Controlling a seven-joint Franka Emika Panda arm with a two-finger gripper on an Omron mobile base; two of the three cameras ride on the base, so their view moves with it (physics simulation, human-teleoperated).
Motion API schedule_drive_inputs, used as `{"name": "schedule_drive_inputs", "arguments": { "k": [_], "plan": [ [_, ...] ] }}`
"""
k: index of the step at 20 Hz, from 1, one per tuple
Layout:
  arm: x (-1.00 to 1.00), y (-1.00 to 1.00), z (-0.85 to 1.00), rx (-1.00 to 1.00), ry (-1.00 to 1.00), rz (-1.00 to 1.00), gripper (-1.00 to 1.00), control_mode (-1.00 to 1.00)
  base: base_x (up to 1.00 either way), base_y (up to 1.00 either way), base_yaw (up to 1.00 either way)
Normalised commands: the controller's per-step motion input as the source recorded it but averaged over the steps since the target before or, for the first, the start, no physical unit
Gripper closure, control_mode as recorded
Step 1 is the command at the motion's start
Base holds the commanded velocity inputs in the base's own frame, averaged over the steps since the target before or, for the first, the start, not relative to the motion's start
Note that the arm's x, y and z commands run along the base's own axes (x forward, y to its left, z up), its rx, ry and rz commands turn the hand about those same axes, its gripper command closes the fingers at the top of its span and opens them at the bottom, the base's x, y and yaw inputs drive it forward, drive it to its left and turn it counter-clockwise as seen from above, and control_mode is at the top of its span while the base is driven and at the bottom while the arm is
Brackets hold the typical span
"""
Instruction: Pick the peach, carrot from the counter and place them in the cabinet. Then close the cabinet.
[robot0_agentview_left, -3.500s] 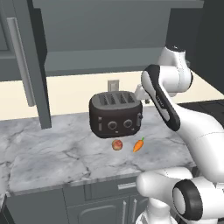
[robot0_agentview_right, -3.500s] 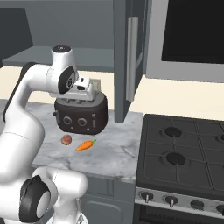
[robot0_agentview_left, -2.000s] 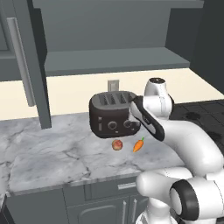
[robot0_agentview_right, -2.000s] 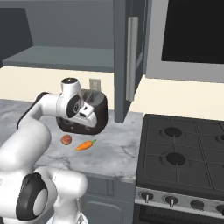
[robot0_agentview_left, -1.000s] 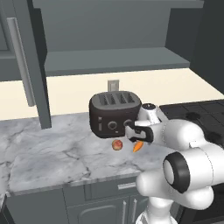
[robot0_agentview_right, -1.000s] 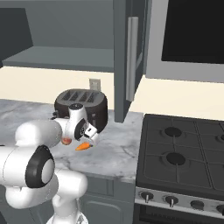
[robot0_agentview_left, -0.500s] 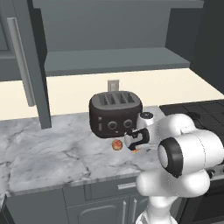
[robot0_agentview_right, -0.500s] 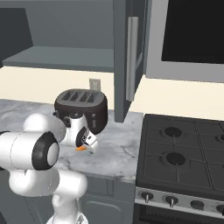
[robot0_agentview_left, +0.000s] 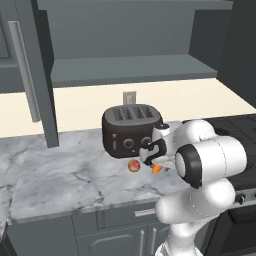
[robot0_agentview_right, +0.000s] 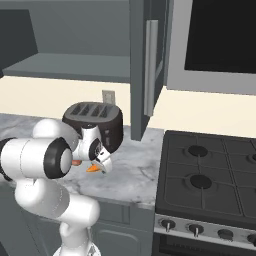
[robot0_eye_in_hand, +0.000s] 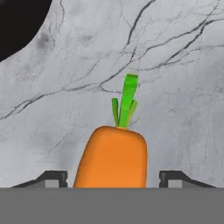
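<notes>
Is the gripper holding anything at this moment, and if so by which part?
Nothing held yet: the gripper is open, its fingertips apart either side of the carrot, which lies on the counter.

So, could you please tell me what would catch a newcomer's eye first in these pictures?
Probably the bright orange carrot with its green top, lying on the marble counter between the two tips of the open end effector. Next, the bulky white arm bent low over the counter, in front of the black toaster. The small reddish peach lies on the counter in front of the toaster, beside the carrot, and the upper cabinet stands open above.
</notes>
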Motion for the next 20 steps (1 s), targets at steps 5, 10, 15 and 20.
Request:
{"name": "schedule_drive_inputs", "arguments": {
  "k": [5,10,15,20],
  "plan": [
    [-0.06,0.0,-0.11,0.0,-0.12,-0.05,1.0,-1.0,0.0,0.0,0.0],
    [-0.42,-0.15,0.52,0.04,-0.34,-0.05,1.0,-1.0,0.0,0.0,0.0],
    [-0.52,-0.16,1.0,0.13,-0.33,-0.07,1.0,-1.0,0.0,0.0,0.0],
    [-0.29,-0.05,1.0,0.1,-0.15,-0.1,1.0,-1.0,0.0,0.0,0.0]
  ]
}}
